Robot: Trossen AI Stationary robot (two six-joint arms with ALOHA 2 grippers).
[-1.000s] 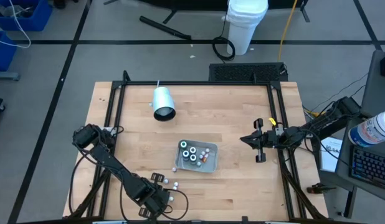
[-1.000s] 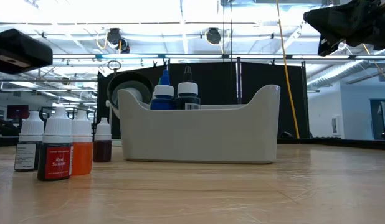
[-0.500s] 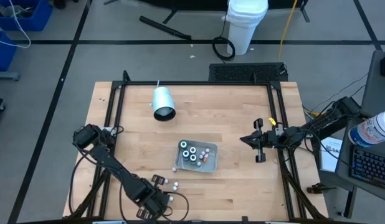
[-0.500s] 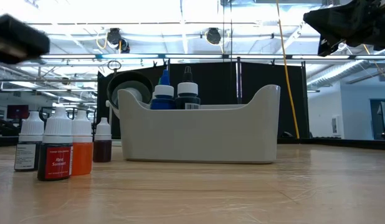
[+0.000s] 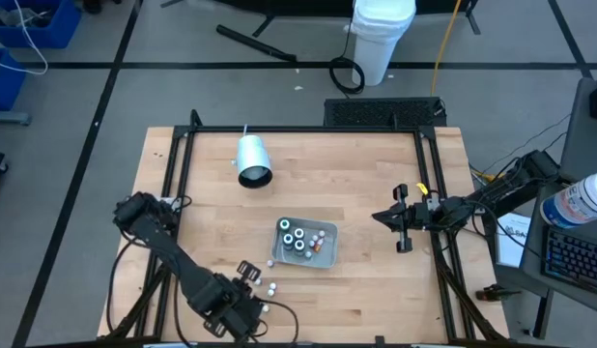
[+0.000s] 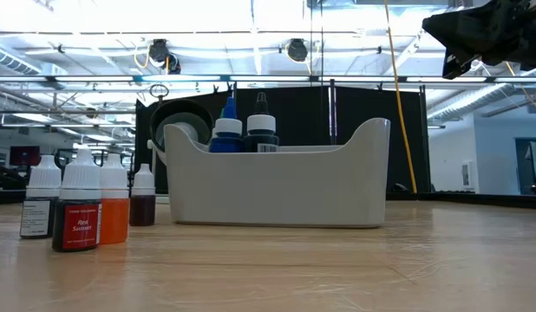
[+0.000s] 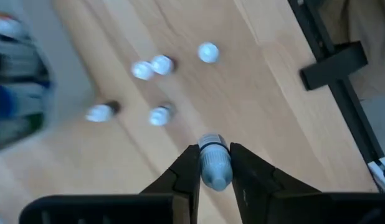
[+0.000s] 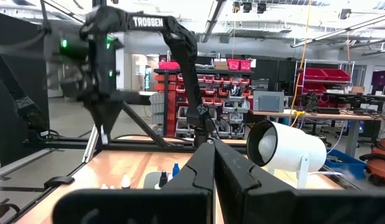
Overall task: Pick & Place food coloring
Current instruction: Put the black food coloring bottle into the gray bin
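My left gripper [image 7: 212, 150] is shut on one small food coloring bottle [image 7: 215, 167] and hangs above the table's near-left part [image 5: 245, 271]. Several more white-capped bottles [image 7: 160, 65] stand loose on the wood below it. In the low view they show at the left [image 6: 78, 208]. The grey tray [image 5: 305, 242] sits mid-table with more bottles in it [image 6: 226, 130]. A white lamp stands toward the far edge. My right gripper [image 5: 403, 220] waits shut over the table's right side [image 8: 212, 149]. My left gripper pinches the little bottle between its two fingers [image 7: 187, 168]. The bottle's white-capped top [image 7: 211, 147] shows at the fingertips. The fingers point down from above. The bottle is lifted clear of the table.
Black frame rails [image 5: 179, 169] run along the table's left, far and right sides. One rail [image 7: 332, 62] lies close to the left gripper. Loose bottles stand between the tray and the near edge.
My left gripper has risen: its dark shape climbed out of the low view's upper left corner. In the high view it has shifted a little away from the near edge. The loose bottles and the tray have stayed put.
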